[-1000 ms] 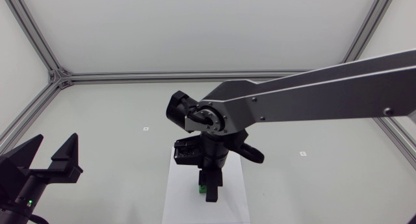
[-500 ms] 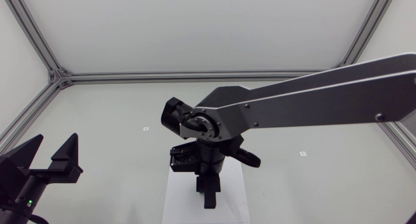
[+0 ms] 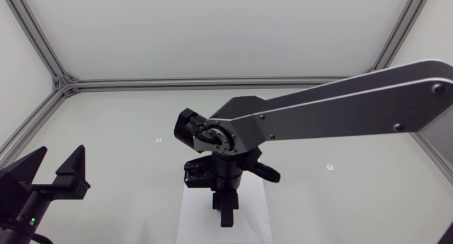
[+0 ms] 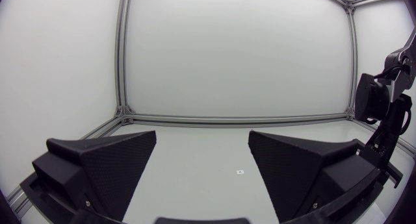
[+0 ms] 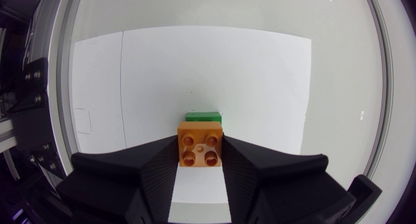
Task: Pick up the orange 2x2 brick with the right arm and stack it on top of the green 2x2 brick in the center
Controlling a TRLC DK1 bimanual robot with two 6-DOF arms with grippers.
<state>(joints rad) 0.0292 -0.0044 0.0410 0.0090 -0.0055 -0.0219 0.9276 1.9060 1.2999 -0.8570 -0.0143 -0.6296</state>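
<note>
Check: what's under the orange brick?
A green brick, only its far edge showing, on white paper. The rest is covered by the orange brick; contact cannot be told.

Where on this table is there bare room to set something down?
Free: the far table between the back rail and the right arm, and the stretch between left gripper and white sheet. Crowded: mid-sheet, where right gripper holds orange brick by green brick.

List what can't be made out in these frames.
Right wrist view: green 2x2 brick mostly hidden behind orange 2x2 brick; whether they are mated is unclear.
Head view: both bricks hidden under right arm.
Left wrist view: right arm cut off by the edge; no bricks visible.
</note>
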